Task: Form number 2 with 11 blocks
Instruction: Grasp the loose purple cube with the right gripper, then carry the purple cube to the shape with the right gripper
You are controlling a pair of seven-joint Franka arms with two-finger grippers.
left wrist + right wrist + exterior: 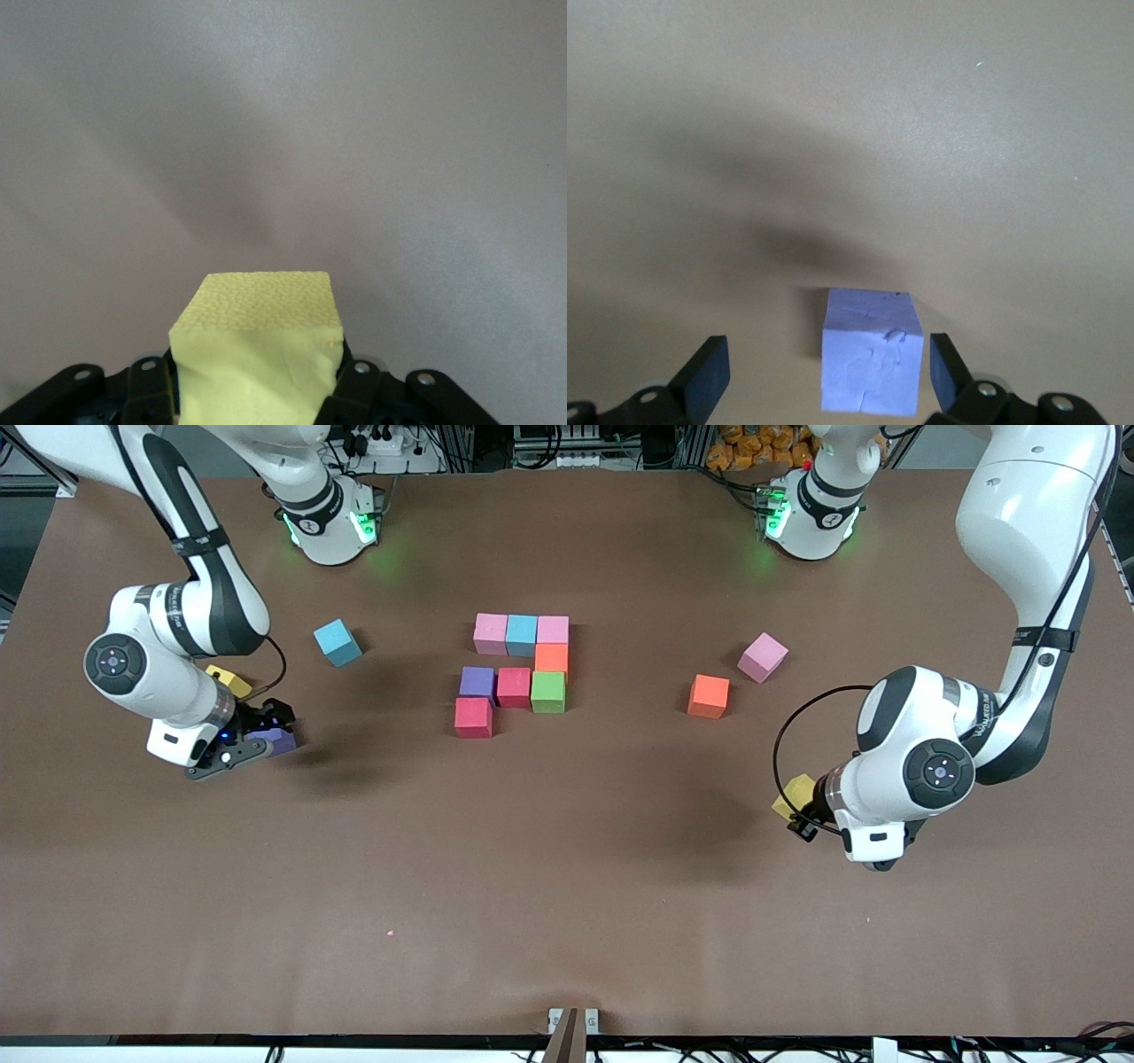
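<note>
Your partly built number 2 [518, 664] sits at mid-table toward the robots' edge, eight matte foam cubes so far: a top row of pink, light blue and pink; an orange cube under the end nearest the left arm; then a row of purple, red and green; and one red cube [473, 716] below the purple end, nearest the front camera. The fourth row is filled; judging by a three-wide, five-row figure, the bottom row of three cubes remains to be laid.

The left gripper [257, 390] is clamped on a yellow foam cube [257, 354], held over the table toward the left arm's end. The right gripper [824, 372] is open above a purple foam cube [873, 363] resting on the table toward the right arm's end; its fingers [709, 372] do not touch it.

Loose stock: a light blue cube [337, 642] and a small yellow cube [229, 681] near the right arm; an orange cube [709, 696] and a pink cube [763, 657] toward the left arm's end.

The step in hand appears to be delivery of the yellow cube. You need to carry it to the row under the lone red cube and set it flush, without nudging its neighbours.
</note>
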